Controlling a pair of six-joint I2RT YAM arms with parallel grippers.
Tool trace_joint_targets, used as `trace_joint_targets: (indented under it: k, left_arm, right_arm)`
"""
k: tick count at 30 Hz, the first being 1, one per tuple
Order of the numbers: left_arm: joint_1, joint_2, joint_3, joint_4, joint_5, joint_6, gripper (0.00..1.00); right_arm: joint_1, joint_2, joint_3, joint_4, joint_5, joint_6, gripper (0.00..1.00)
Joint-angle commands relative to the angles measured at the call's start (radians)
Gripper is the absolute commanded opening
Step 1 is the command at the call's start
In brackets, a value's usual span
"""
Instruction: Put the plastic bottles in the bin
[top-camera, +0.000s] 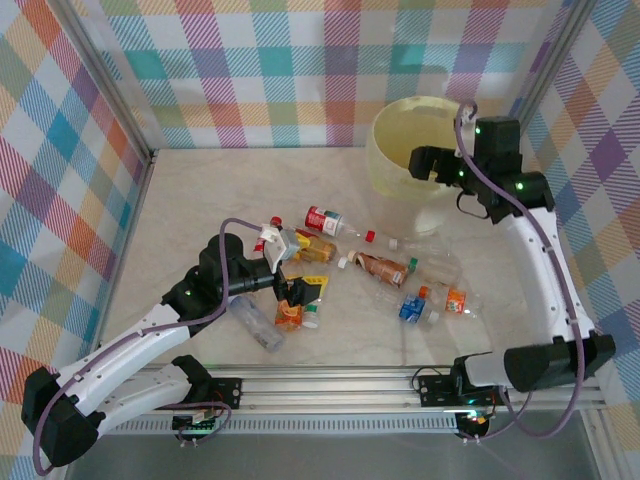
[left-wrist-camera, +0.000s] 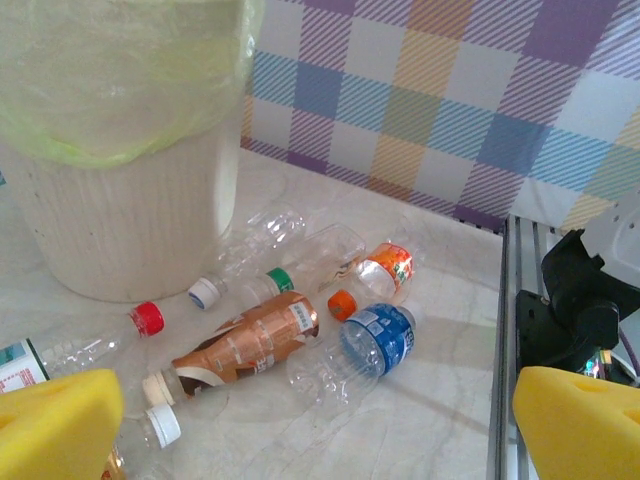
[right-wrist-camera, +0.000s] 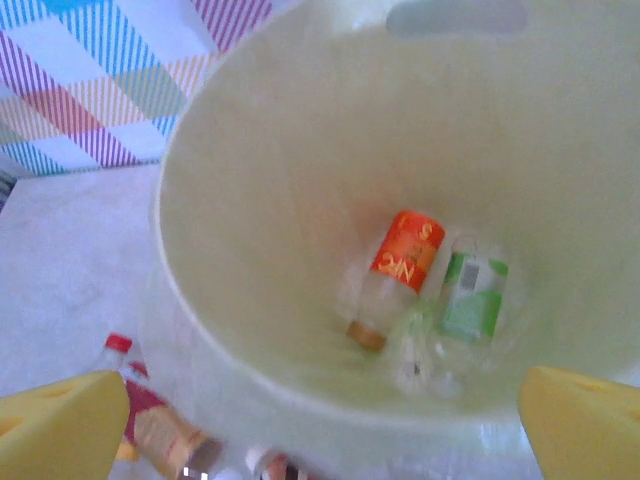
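The bin (top-camera: 392, 150) is a pale yellow bucket at the back right. My right gripper (top-camera: 420, 162) hangs open over its near rim with nothing between the fingers. In the right wrist view the bin (right-wrist-camera: 250, 200) holds an orange-labelled bottle (right-wrist-camera: 405, 262) and a green-labelled bottle (right-wrist-camera: 472, 295). Several plastic bottles lie on the table: a red-labelled one (top-camera: 325, 220), a brown one (top-camera: 385, 267), a blue one (top-camera: 413, 305) and an orange one (top-camera: 455, 300). My left gripper (top-camera: 298, 290) is open and empty, high over the left end of the cluster. Ahead of it lie the brown bottle (left-wrist-camera: 245, 345) and the blue bottle (left-wrist-camera: 375, 340).
A clear unlabelled bottle (top-camera: 258, 322) and small orange-labelled bottles (top-camera: 292, 315) lie beside the left arm. Checked walls enclose the table on three sides. An aluminium rail (top-camera: 340, 385) runs along the near edge. The bin (left-wrist-camera: 120, 150) stands behind the bottles in the left wrist view.
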Motion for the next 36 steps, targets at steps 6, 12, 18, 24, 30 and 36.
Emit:
trace_joint_targets:
  k: [6,12,18,24,30,36]
  left_arm:
    - [-0.011,-0.004,0.048,-0.014,0.045,0.027,1.00]
    - [-0.011,-0.006,0.051,-0.020,0.048,0.029,1.00]
    - [-0.010,-0.001,0.054,-0.023,0.055,0.030,1.00]
    - [-0.011,-0.001,0.055,-0.027,0.058,0.032,1.00]
    - [-0.011,0.002,0.059,-0.032,0.069,0.030,1.00]
    - [-0.011,-0.004,0.062,-0.043,0.069,0.036,1.00]
  right_arm:
    - [0.007,-0.161,-0.281,-0.079,-0.131,0.111,0.99]
    - [0.033,-0.250,-0.496,-0.077,-0.163,0.176,0.95]
    - [0.142,-0.295,-0.663,-0.054,-0.148,0.232,0.95]
    - [0.282,-0.254,-0.757,-0.013,-0.049,0.286,0.96]
    - [0.352,-0.162,-0.777,-0.015,0.078,0.282,0.97]
    - [0.434,-0.057,-0.763,-0.055,0.219,0.283,0.99]
